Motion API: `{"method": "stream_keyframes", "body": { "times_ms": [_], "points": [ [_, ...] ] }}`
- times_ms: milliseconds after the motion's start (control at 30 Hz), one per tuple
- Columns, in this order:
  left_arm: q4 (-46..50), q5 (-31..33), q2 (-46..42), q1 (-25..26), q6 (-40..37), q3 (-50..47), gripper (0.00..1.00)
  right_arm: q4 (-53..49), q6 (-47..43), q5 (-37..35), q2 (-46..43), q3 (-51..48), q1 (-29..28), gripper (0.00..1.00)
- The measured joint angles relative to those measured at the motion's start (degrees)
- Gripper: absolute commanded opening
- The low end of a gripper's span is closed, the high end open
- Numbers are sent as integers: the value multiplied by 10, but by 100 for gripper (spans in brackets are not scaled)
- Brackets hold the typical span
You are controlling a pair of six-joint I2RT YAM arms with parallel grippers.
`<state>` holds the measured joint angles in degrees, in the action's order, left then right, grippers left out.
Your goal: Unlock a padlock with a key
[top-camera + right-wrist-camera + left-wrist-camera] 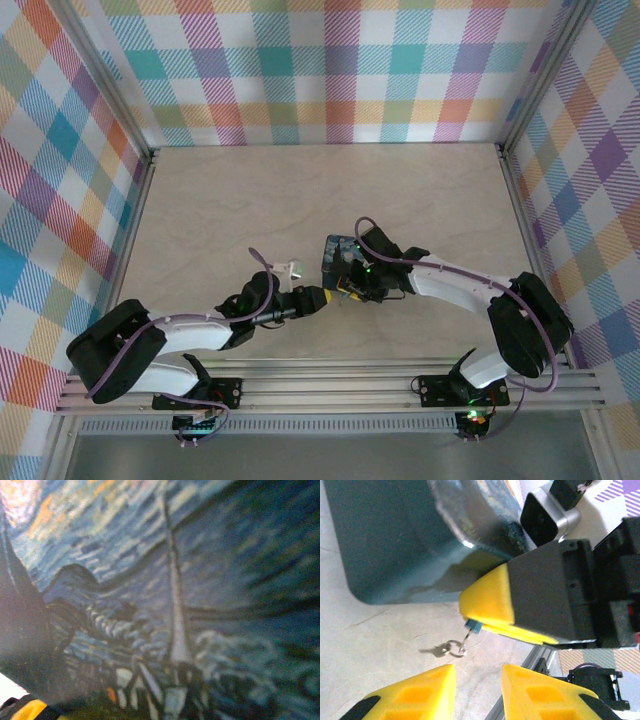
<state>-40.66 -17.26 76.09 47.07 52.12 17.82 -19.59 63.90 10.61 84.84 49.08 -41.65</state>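
Note:
The padlock (333,256), its flat body printed with a dark blue painting, lies on the table just beyond both grippers. Its dark body (395,535) is at the upper left of the left wrist view, and its painted face (175,595) is very close and blurred in the right wrist view. My right gripper (350,287) is shut on the blue head of the key (472,626). A key ring (459,647) hangs from the key, with its shadow on the table. My left gripper (479,690) is open just short of the key, nothing between its yellow fingers (415,690).
The beige tabletop (320,190) stretches away behind the padlock, enclosed by checked walls (330,70). An aluminium rail (330,385) runs along the near edge, close behind both grippers. The right wrist's camera housing (545,515) sits above the right fingers.

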Motion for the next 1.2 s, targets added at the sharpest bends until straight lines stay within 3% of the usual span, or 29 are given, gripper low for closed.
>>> {"method": "stream_keyframes", "body": {
  "times_ms": [233, 767, 1200],
  "points": [
    [-21, -3, 6, 0, 11, -4, 36, 23, 14, 11, 0, -3, 5, 0],
    [-61, -15, 57, 0, 21, 30, 35, 41, 19, 36, 2, -2, 12, 0],
    [-60, 15, 61, 1, 14, 32, 34, 39, 19, 56, -11, -7, 16, 0]
  ]
}}
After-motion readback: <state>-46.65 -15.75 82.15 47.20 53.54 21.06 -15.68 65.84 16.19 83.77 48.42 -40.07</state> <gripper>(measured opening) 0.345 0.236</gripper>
